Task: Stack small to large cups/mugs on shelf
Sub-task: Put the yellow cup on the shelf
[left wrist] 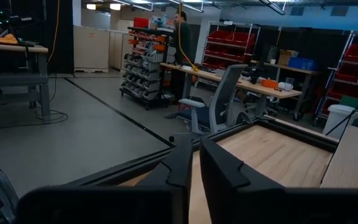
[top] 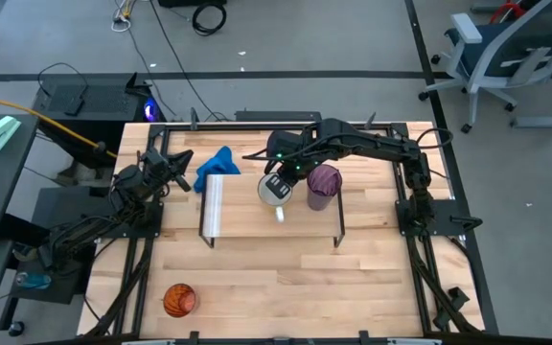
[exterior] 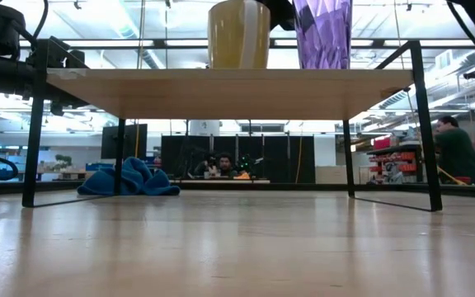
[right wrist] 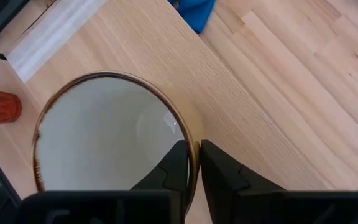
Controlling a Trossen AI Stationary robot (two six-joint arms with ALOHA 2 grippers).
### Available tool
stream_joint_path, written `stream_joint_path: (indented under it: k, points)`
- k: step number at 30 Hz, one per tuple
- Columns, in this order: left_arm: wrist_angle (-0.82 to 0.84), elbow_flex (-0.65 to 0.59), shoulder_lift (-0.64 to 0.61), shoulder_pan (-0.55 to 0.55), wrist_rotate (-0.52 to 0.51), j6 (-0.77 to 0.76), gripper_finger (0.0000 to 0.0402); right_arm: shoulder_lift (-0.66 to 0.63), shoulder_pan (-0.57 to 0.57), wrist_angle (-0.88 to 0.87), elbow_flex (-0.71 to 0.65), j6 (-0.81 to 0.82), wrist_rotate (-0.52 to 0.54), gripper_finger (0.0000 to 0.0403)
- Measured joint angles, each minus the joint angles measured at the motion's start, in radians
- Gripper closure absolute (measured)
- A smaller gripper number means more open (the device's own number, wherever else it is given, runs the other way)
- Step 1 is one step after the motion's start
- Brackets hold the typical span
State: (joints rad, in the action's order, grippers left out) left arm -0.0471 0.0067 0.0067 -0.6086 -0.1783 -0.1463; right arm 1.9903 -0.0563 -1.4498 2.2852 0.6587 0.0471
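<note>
A yellow mug (top: 276, 190) with a brown rim stands on the light-wood shelf (top: 242, 222), its handle (top: 279, 213) toward the table's near edge. A purple tumbler (top: 323, 183) stands just to its right on the shelf; both also show in the low view, the mug (exterior: 239, 33) and the tumbler (exterior: 323, 33). A small orange cup (top: 179, 299) stands on the table near the front left. My right gripper (right wrist: 194, 163) is over the mug and shut on it. My left gripper (left wrist: 196, 167) is shut and empty at the table's left side. My right gripper holds the mug by its rim (right wrist: 195, 144), one finger inside the mug and one outside. The fingers come from above, pointing down. The mug is upright, and in the low view its base (exterior: 239, 66) sits on the shelf board.
A blue cloth (top: 217, 165) lies on the table behind the shelf's left end. The shelf's white end panel (top: 212, 205) is at its left. The shelf's black legs (exterior: 30, 157) stand on the tabletop. A person (exterior: 454, 153) is in the room beyond.
</note>
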Motion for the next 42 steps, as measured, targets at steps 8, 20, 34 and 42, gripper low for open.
stream_joint_path:
  k: [8,20,34,42]
  points:
    - [0.0,0.0,0.0,0.0,0.0,0.0,0.0361,0.0,0.0,0.0,0.0,-0.017,-0.02,0.0349]
    - [0.011,0.0,0.0,0.0,0.001,-0.008,0.0356,-0.001,-0.017,0.002,0.001,-0.03,-0.026,0.0306]
    - [0.013,0.0,0.0,0.0,0.001,-0.008,0.0358,-0.045,-0.049,0.018,0.068,-0.065,-0.028,0.0302]
    - [0.013,0.0,0.0,0.0,0.001,0.0,0.0367,-0.211,-0.019,0.001,0.07,-0.114,0.082,0.0313]
